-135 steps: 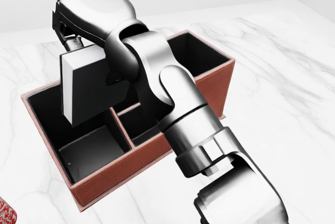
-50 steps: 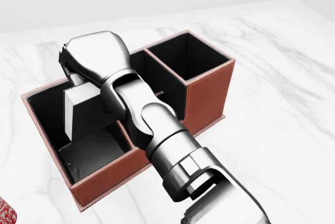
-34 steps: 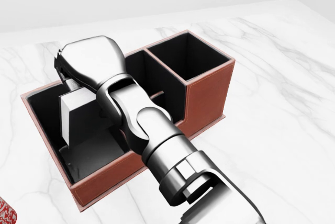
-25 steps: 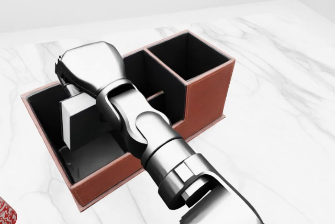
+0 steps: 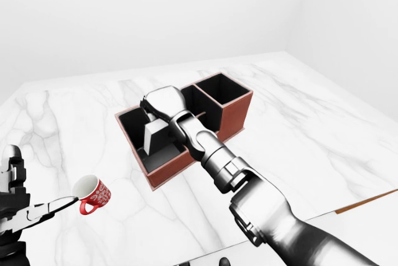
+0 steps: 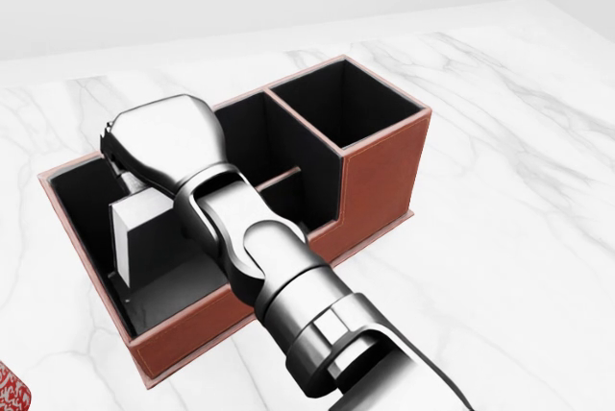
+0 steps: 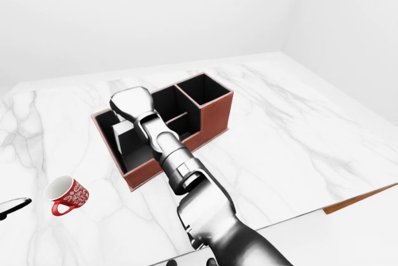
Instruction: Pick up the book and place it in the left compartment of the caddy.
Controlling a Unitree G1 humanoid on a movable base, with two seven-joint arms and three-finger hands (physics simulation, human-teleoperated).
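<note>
The book (image 6: 133,236), a pale grey block, stands upright and low inside the left compartment (image 6: 85,198) of the red-brown caddy (image 6: 382,176). My right gripper (image 6: 127,179) reaches in from the lower right and stays shut on the book's top; the silver hand hides most of its fingers. Whether the book touches the compartment floor is hidden. My left gripper (image 5: 38,211) hangs at the bottom left of the left-eye view with its fingers spread, far from the caddy and next to a mug.
A red patterned mug (image 5: 92,194) stands on the marble table (image 5: 311,135), down and to the left of the caddy. The caddy's other compartments (image 6: 344,102) hold nothing. The table's wooden edge (image 5: 368,200) runs along the lower right.
My right hand has come down with the book, from above the caddy's rim into the left compartment. The caddy and camera have not moved.
</note>
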